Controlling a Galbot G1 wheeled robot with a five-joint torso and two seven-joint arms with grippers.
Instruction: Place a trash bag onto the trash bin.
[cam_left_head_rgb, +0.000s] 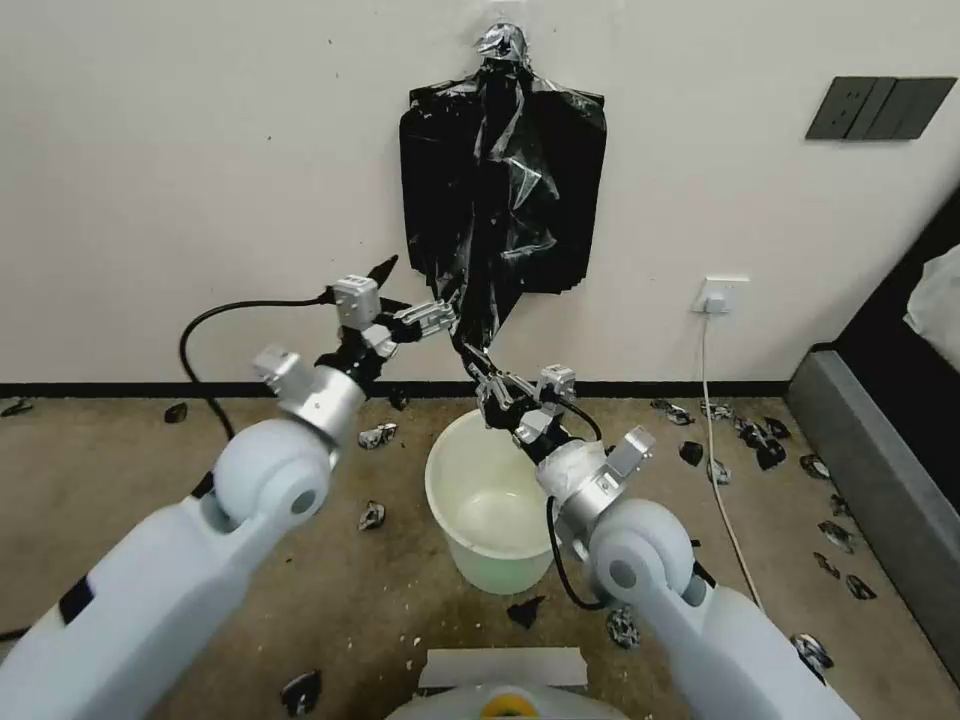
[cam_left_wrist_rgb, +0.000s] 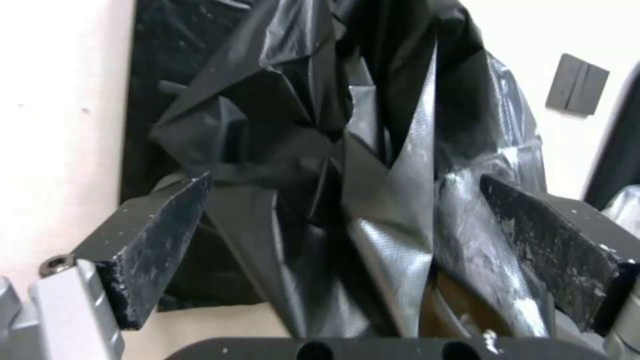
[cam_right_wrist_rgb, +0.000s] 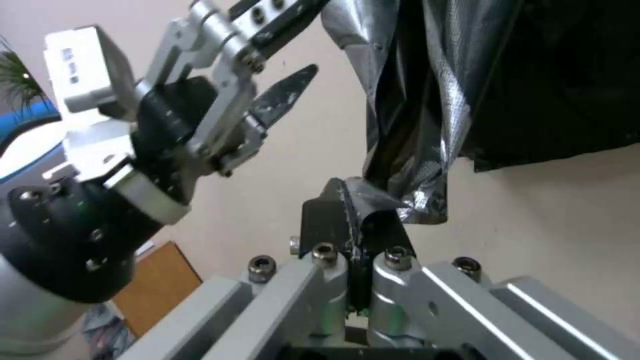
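The trash bag (cam_left_head_rgb: 500, 230) hangs loose and crinkled in front of a flat stack of black bags (cam_left_head_rgb: 580, 190) fixed to the wall under a silver-taped top. My right gripper (cam_left_head_rgb: 476, 362) is shut on the bag's lowest corner, just above the white trash bin (cam_left_head_rgb: 432, 490) on the floor. The right wrist view shows that gripper (cam_right_wrist_rgb: 353, 200) pinching the bag (cam_right_wrist_rgb: 413, 125). My left gripper (cam_left_head_rgb: 425, 290) is open at the bag's left side. In the left wrist view the bag (cam_left_wrist_rgb: 373, 200) lies between that gripper's (cam_left_wrist_rgb: 353, 220) spread fingers (cam_left_wrist_rgb: 160, 225).
Small black plastic scraps (cam_left_head_rgb: 372, 515) lie on the brown floor around the bin. A white cable (cam_left_head_rgb: 720, 470) runs down from a wall socket (cam_left_head_rgb: 718, 296). A grey and black piece of furniture (cam_left_head_rgb: 880, 470) lines the right side. My base (cam_left_head_rgb: 500, 670) sits below the bin.
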